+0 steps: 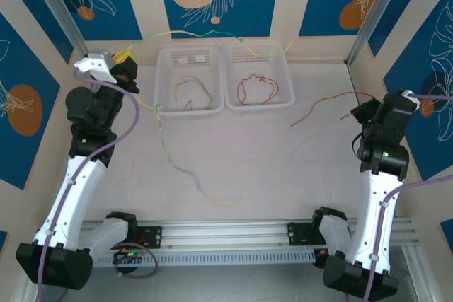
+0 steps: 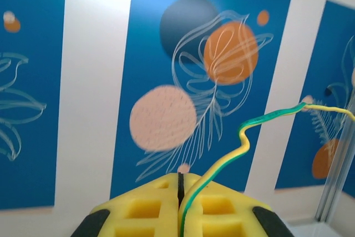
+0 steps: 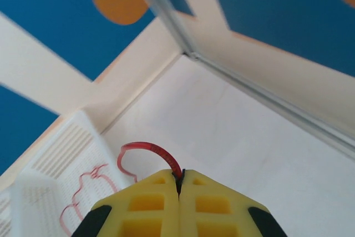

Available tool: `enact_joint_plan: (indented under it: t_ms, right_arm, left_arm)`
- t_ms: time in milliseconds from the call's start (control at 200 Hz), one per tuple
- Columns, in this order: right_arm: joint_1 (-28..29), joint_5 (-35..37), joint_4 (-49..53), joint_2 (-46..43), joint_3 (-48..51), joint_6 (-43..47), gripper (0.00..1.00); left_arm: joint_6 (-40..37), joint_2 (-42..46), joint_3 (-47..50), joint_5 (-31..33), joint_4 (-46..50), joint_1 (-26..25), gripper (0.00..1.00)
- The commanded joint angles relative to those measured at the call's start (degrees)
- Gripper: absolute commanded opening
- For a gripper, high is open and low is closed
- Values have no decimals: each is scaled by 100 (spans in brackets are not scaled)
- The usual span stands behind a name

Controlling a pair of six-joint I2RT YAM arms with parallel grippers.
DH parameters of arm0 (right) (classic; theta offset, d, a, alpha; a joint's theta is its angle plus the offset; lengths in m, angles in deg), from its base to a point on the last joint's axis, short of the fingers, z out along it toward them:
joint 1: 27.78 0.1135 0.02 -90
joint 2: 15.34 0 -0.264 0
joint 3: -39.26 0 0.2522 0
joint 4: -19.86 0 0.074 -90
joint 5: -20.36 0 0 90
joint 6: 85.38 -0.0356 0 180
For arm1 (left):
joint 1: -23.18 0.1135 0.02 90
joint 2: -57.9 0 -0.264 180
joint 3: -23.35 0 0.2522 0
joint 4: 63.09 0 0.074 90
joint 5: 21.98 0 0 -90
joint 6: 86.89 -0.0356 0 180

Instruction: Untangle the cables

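jaws at left clamp shut on thin yellow-green wire (image 2: pixel 244 137). right jaws, closed, pinch thin red wire (image 3: pixel 147 145).

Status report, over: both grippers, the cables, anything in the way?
Left gripper shut on yellow-green cable. Right gripper shut on red cable. Left basket holds yellow-green coil, right basket red coil.

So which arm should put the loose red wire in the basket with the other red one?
Probably the right: its end effector is shut on the red wire, nearer that basket.
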Motion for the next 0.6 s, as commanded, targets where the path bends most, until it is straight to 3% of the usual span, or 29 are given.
enact_joint_plan:
  t_ms: [0, 340, 595]
  right_arm:
    - [376, -601, -461, -208, -101, 343, 0]
    - [1635, -1339, -806, 511, -1072, 867, 0]
    - [2418, -751, -1889, 1600, -1607, 1422, 0]
  left_arm:
    - [286, -91, -286, -192, 57, 45, 0]
    - [435, 154, 142, -342, -103, 43, 0]
    - [321, 440, 359, -98, -93, 48, 0]
